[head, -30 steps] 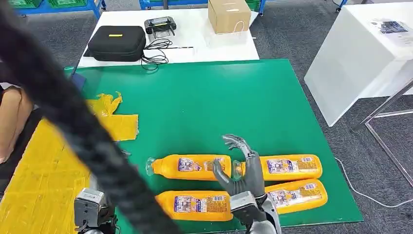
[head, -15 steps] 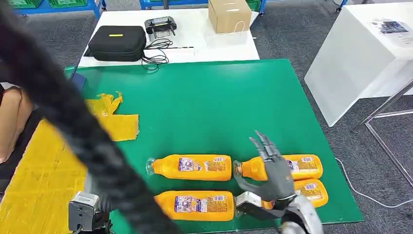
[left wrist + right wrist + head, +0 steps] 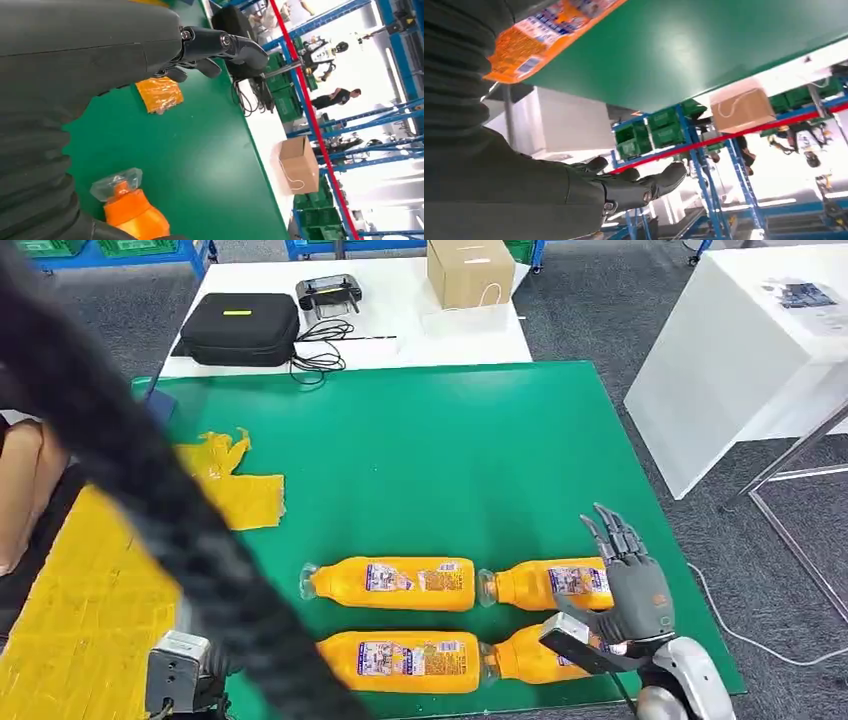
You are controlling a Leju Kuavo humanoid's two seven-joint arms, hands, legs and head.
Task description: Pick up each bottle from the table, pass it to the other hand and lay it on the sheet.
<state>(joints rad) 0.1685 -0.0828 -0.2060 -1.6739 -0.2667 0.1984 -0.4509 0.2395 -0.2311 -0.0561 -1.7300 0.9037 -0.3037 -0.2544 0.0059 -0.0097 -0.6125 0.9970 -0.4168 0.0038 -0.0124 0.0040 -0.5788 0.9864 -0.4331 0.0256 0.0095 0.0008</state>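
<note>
A green mat-covered table (image 3: 420,460) carries four orange plastic bottles (image 3: 392,583) lying on their sides in two rows along its near edge. A crinkled yellow sheet (image 3: 232,490) lies at its left edge, well apart from them. The right hand (image 3: 632,590) hovers released, fingers spread, over the near right corner. The left hand (image 3: 220,45) hangs with fingers loosely extended, grasping nothing.
</note>
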